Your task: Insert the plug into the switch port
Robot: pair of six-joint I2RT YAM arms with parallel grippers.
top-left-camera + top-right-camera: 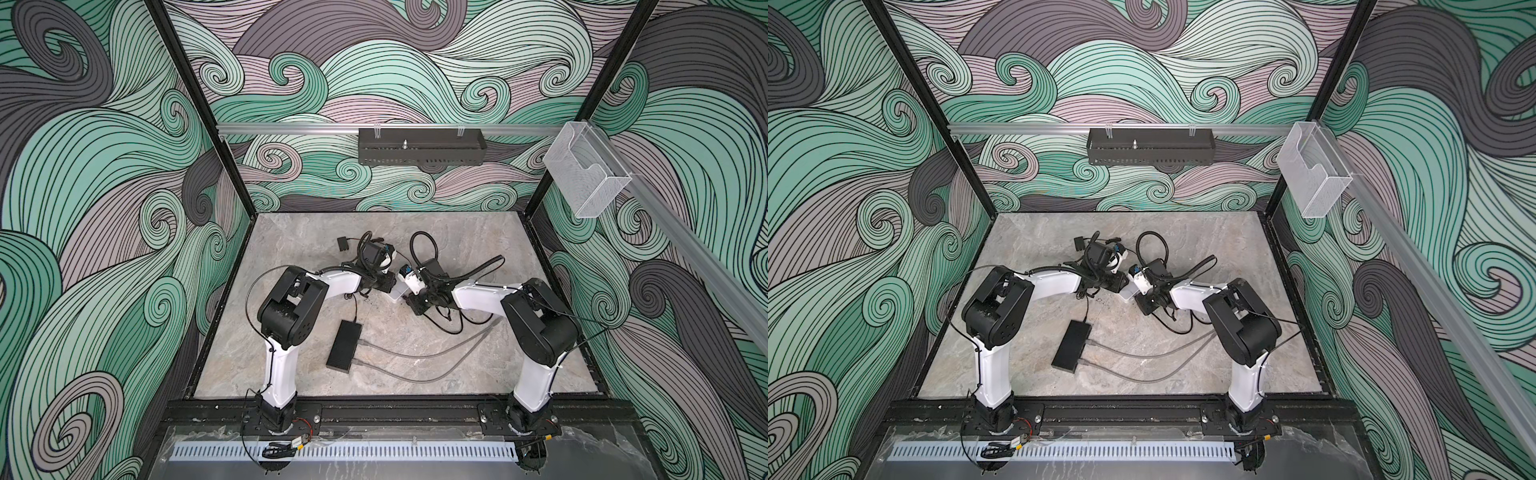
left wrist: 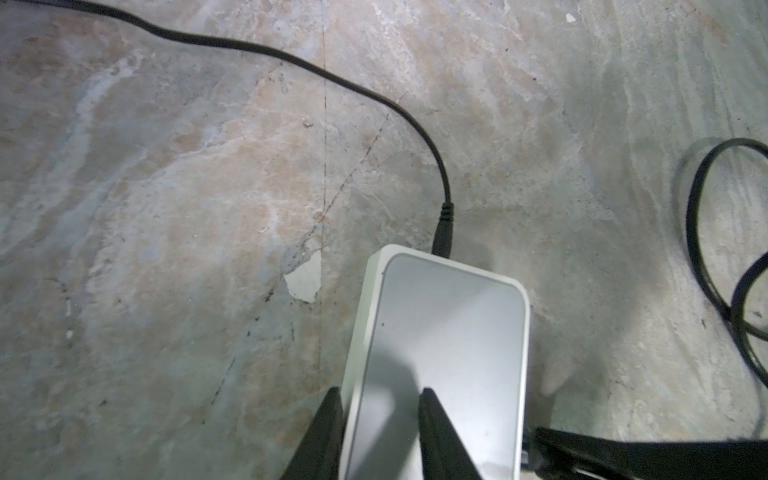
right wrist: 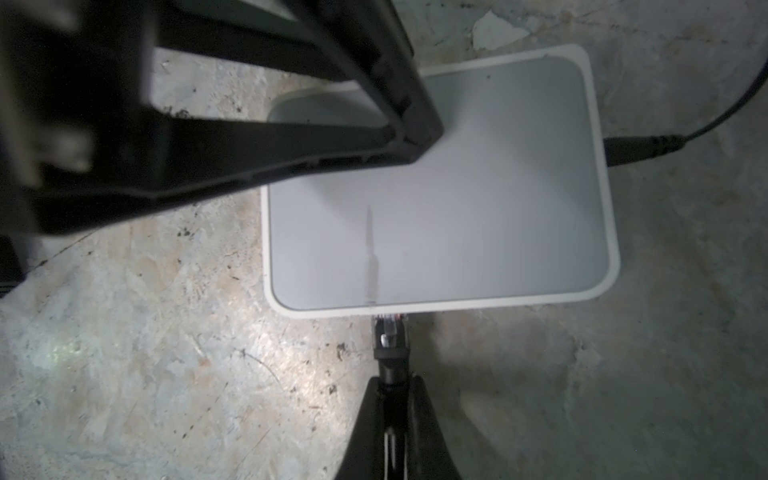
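A: What do we see at the right end effector [image 3: 392,384]?

B: Its jaws are closed tight on the black boot of the plug [image 3: 388,332]. The plug's clear tip meets the near side wall of the switch [image 3: 457,208]. The port lies under the rim, so we cannot tell how far in the tip sits.

A: And the left end effector [image 2: 379,390]?

B: Its jaws stand partly apart, astride one long edge of the switch. One finger [image 2: 434,428] rests on the top face and the other hangs outside the side wall. We cannot tell whether they squeeze it.

A: What sits in what?

B: A black power lead [image 2: 442,224] is seated in the switch's end wall. On the back rail we see a black perforated tray [image 1: 420,146] with a small silvery stud [image 1: 402,143] standing in it. On the right rail hangs a clear, dotted holder [image 1: 586,174].

A: Surfaces?

B: The switch is a flat white box shape with rounded corners and a smooth pale top. The tabletop [image 1: 519,365] is mottled grey and tan like stone, scuffed, with a white chip [image 2: 305,276] just beside the switch. Nearer the front lies a matte black slab [image 1: 344,345] with two grey cables [image 1: 368,344] plugged into its long side.

A: Room to move?

B: We find both end effectors close together near the middle. A black cable [image 2: 702,232] loops beside them, and the grey cables sweep across the front centre. Bare tabletop runs along the back wall and in the front right corner. A black frame edges it.
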